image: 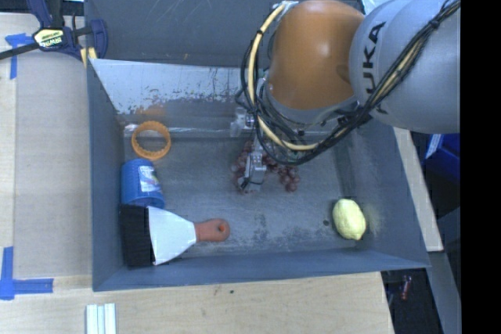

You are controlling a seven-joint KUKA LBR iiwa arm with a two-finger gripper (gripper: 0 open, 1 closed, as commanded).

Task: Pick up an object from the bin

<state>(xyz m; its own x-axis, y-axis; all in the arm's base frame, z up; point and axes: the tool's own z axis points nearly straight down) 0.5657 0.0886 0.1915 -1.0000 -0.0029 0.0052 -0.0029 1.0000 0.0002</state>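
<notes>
Reaching into bin (106, 168) from the right, with orange cover (309, 55) and cables (258, 90) sitting over gripper (250, 172) and hiding most of it. Holding gripper low, close to the floor, about mid-bin and slightly toward the far wall. Not managing to tell clenched from released, or grasping from empty: tip too dark and too covered. Noting dark red bunch (282, 174), lumpy like small grapes, lying on the floor just beside gripper on its right in view, partly under the cables; not managing to tell touching from apart. Logging the rest outward from gripper. Seeing orange ring (135, 141) lying flat, well to the left and a little farther back, at the foot of the far wall. Seeing blue can (141, 182) well to the left, about level with gripper, just in front of ring. Seeing brush (168, 235) lying to the front-left, along the near wall: black bristles at the end farthest from gripper, white body next, red-brown handle pointing back toward gripper's side; bristles sitting right under can. Seeing yellow lemon (349, 218) to the right and nearer the front wall, well apart from the other items.
</notes>
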